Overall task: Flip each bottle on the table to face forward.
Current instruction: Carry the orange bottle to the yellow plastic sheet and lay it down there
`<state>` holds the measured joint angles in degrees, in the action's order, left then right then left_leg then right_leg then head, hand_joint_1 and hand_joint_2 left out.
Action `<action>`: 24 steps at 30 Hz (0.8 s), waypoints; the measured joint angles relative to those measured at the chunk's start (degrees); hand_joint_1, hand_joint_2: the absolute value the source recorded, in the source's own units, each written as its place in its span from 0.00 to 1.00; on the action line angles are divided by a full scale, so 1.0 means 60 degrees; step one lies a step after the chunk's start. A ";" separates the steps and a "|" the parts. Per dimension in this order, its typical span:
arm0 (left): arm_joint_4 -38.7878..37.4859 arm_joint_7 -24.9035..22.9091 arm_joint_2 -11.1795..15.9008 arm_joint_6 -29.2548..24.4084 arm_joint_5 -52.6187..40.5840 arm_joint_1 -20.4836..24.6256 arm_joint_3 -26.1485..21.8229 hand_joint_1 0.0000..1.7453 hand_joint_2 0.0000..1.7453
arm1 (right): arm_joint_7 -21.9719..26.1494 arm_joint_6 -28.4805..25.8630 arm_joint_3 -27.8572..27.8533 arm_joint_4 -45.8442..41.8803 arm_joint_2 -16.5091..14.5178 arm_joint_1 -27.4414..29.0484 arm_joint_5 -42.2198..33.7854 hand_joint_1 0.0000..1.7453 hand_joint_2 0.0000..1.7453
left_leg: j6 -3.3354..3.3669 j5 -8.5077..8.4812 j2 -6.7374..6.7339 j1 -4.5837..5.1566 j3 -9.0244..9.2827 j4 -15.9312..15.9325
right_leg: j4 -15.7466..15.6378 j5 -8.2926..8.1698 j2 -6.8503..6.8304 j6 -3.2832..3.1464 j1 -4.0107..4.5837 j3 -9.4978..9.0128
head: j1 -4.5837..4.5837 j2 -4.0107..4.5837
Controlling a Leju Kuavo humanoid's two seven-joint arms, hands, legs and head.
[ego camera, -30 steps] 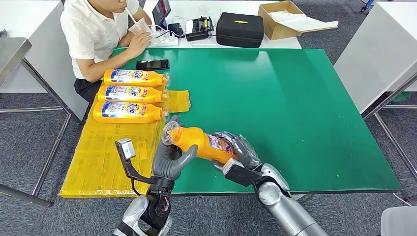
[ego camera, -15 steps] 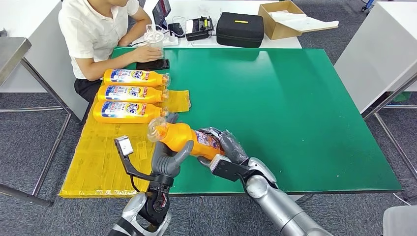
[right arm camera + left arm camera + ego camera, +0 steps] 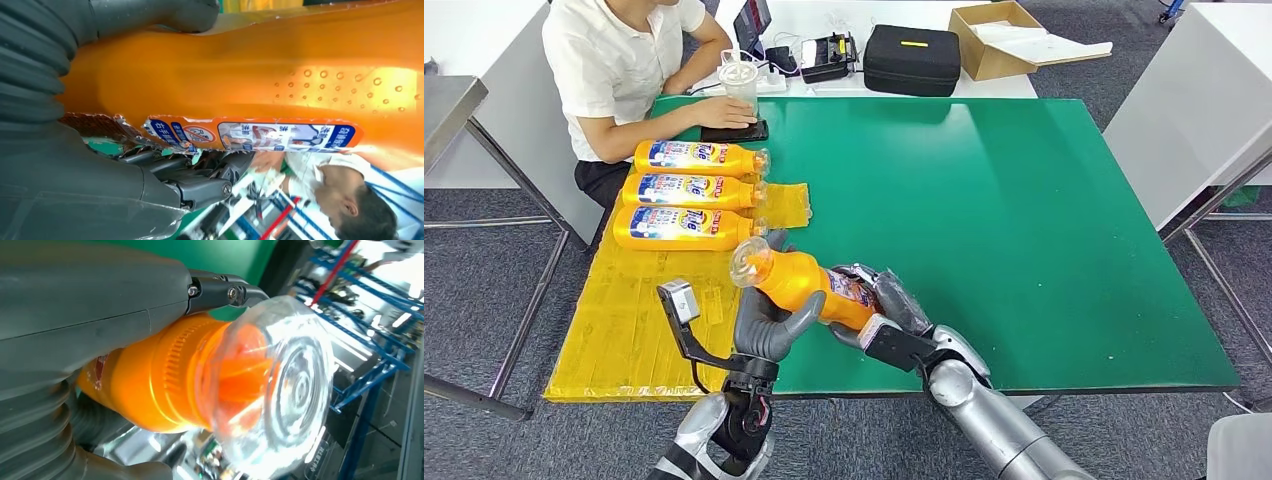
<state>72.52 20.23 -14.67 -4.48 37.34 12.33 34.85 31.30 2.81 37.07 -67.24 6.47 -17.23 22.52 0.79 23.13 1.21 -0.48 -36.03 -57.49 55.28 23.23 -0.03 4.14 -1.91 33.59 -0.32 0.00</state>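
An orange bottle [image 3: 804, 284] with a clear cap hangs tilted above the table's near edge, cap toward the far left. My right hand [image 3: 886, 300] grips its base end, and my left hand [image 3: 769, 322] holds it from below near the neck. In the left wrist view the clear cap [image 3: 280, 390] and orange neck sit against my left hand [image 3: 75, 330]. The right wrist view has the bottle's body and label [image 3: 260, 135] in my right hand [image 3: 75, 165]. Three more orange bottles [image 3: 689, 190] lie side by side on a yellow sheet [image 3: 639, 320], blue labels up.
A person sits at the green table's [image 3: 1024, 220] far left corner, one hand on a phone [image 3: 734, 130] beside a clear cup [image 3: 738, 82]. A black case [image 3: 912, 60], a cardboard box [image 3: 994, 38] and devices stand on the white table behind.
My right hand carried the held bottle a little to the left and it tilted more, cap rising. The person lowered the cup to the table and laid a hand on the phone.
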 joint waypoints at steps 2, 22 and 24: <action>0.0000 0.0135 -0.0011 -0.0065 -0.0207 0.0005 0.0046 0.00 1.00 | 0.0020 0.0156 -0.0020 -0.0037 0.0000 0.0019 -0.0120 0.97 1.00 | 0.0000 0.0000 0.0000 0.0000 0.0000 0.0000 | 0.0000 0.0000 0.0000 0.0000 0.0000 0.0000 | 0.0000 0.0000; -0.0838 -0.0436 -0.0160 0.2333 0.1974 0.0223 -0.0555 0.00 1.00 | 0.0311 0.1452 -0.0178 -0.0247 -0.0022 -0.0227 -0.0901 0.99 1.00 | 0.0000 -0.0001 0.0002 0.0000 -0.0002 0.0000 | 0.0001 -0.0001 -0.0001 0.0000 0.0000 -0.0003 | -0.0001 0.0000; -0.1051 -0.0501 -0.0213 0.2393 0.2128 0.0295 -0.0628 0.00 1.00 | 0.0311 0.1451 -0.0176 -0.0247 -0.0027 -0.0277 -0.0870 0.99 1.00 | 0.0000 -0.0001 0.0004 0.0000 -0.0004 0.0000 | 0.0001 -0.0001 -0.0003 0.0000 0.0000 -0.0004 | 0.0001 0.0000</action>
<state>66.21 17.22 -15.95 9.88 50.11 14.10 31.09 33.17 11.51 36.01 -68.72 6.31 -18.90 17.31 0.80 23.12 1.23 -0.48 -36.06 -57.49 55.29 23.23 -0.05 4.14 -1.91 33.57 -0.32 0.00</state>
